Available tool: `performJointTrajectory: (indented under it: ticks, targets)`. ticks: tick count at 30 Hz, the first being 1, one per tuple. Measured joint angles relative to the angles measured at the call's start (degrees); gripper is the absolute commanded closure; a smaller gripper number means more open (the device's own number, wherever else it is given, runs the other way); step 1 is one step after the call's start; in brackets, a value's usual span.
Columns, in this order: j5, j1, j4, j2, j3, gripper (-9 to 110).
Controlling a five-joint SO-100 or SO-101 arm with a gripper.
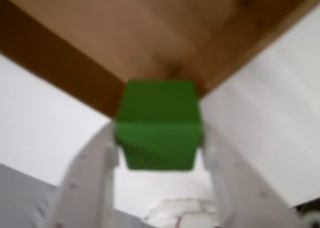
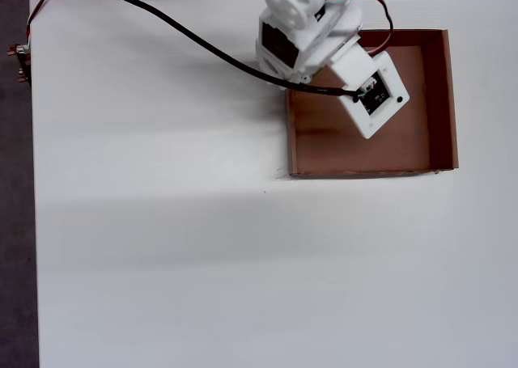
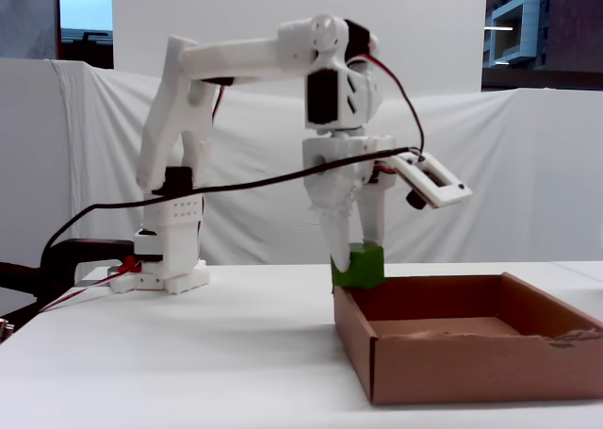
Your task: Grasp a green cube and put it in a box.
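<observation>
Claw [image 3: 356,259] clamped narrow on green cube [image 1: 159,124], held approx. above box [image 3: 528,372] back-left corner.

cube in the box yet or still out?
Out. The green cube is clamped in the pincer, held above the box rim at its near-arm edge; not resting on the floor.

Arm reaching out, gripper [image 3: 356,255] pointing down, clamped on green cube [image 3: 358,265].
Fixed view: upper link runs level from raised shoulder, wrist bent straight down. Wrist view: both white fingers [image 1: 87,180] press the cube's [image 1: 159,124] sides.
</observation>
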Motion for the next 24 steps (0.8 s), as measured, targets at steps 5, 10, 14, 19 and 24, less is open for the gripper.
performJointTrajectory:
  ticks: [5,10,14,19,24]
  targets:
    - [0.0,-0.2,0.0,-1.0,-4.0,86]
    - [0.4,-1.2,0.1,-1.4,-6.4,86]
    - [0.7,-1.8,0.4,-3.1,-6.9,86]
    - [0.7,-2.0,0.4,-4.7,-6.9,86]
    - [0.9,-2.7,0.4,-5.6,-7.5,86]
